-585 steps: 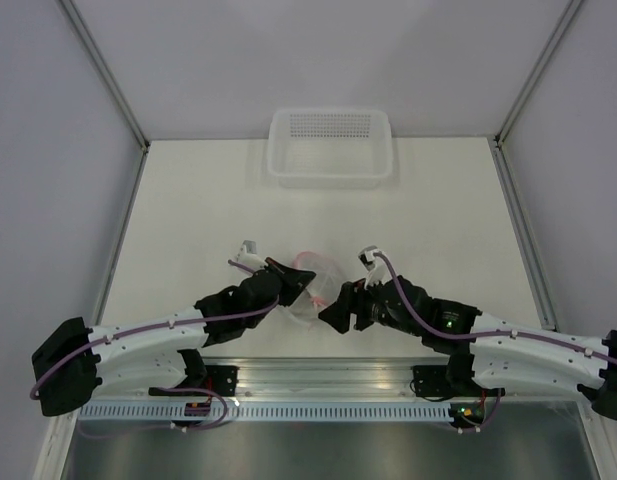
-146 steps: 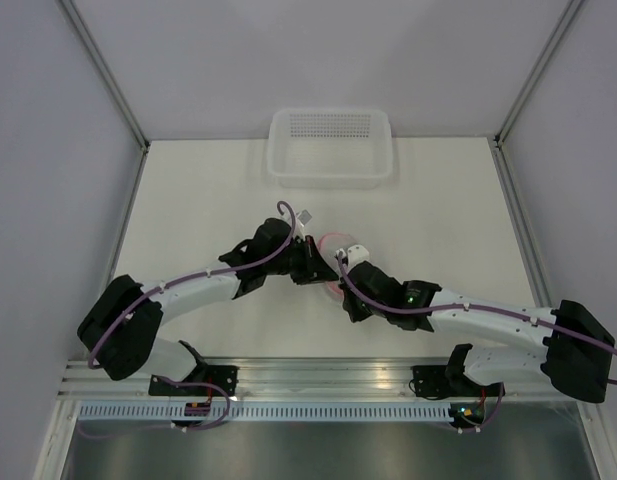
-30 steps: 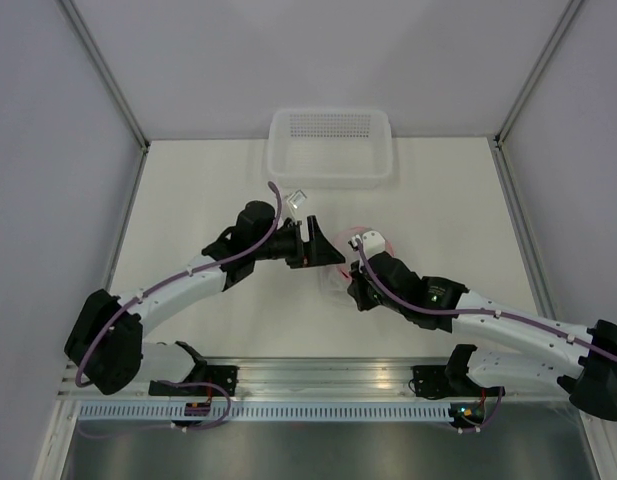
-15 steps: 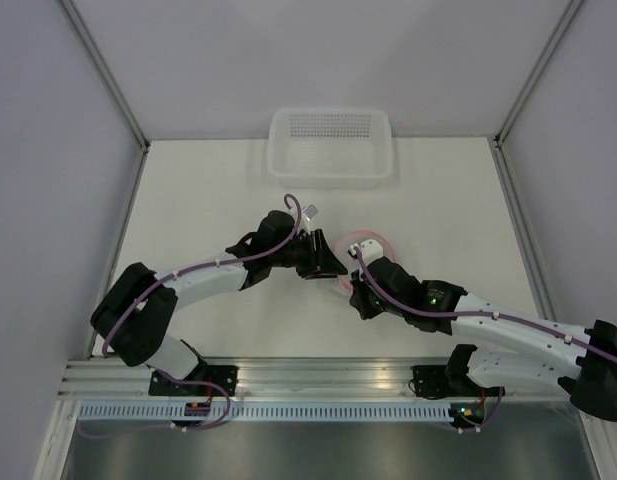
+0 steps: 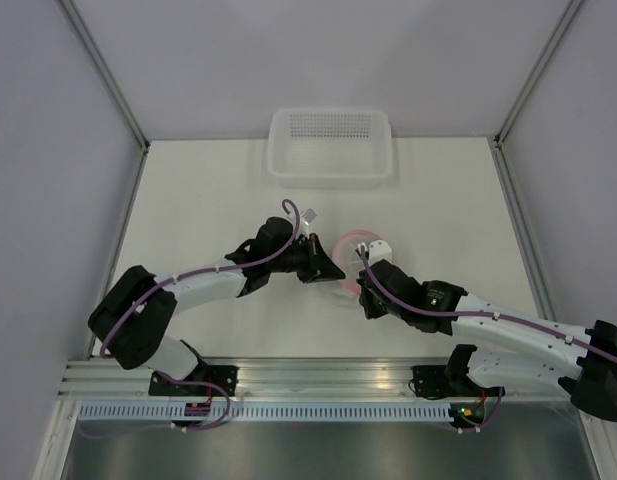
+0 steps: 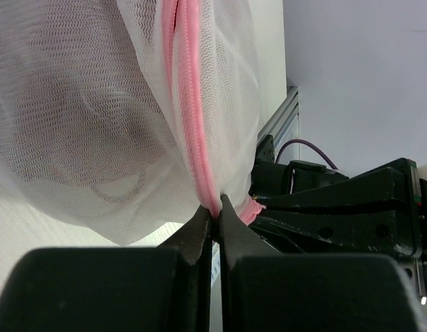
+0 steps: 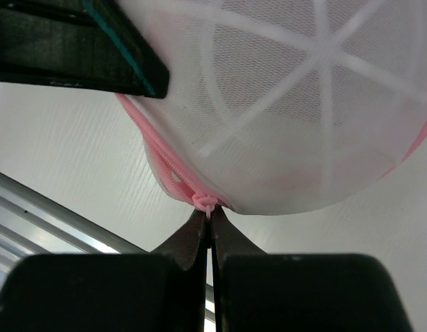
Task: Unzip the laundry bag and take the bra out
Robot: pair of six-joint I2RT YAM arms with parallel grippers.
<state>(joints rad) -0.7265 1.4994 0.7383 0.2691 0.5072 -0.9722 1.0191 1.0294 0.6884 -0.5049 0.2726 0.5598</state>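
Closing from wide apart a second ago, the left gripper [image 6: 214, 218] is now pinching the pink zipper trim [image 6: 187, 131] of the laundry bag [image 6: 88, 117], a small dome-shaped pouch of translucent white mesh, and the left arm has swung in against the bag's side. From these shut fingertips the trim is running straight ahead, its long axis in line with the fingers, while the mesh is bulging off to their left. On the other side, the right gripper [image 7: 210, 220] is holding its fingers tight on the pink zipper pull [image 7: 205, 202], as before. The bag is sitting just beyond its tips and the zipper is curving away to their left. Both grippers are touching the bag. The right one looks placed to drag the pull along that line while the left anchors the seam.
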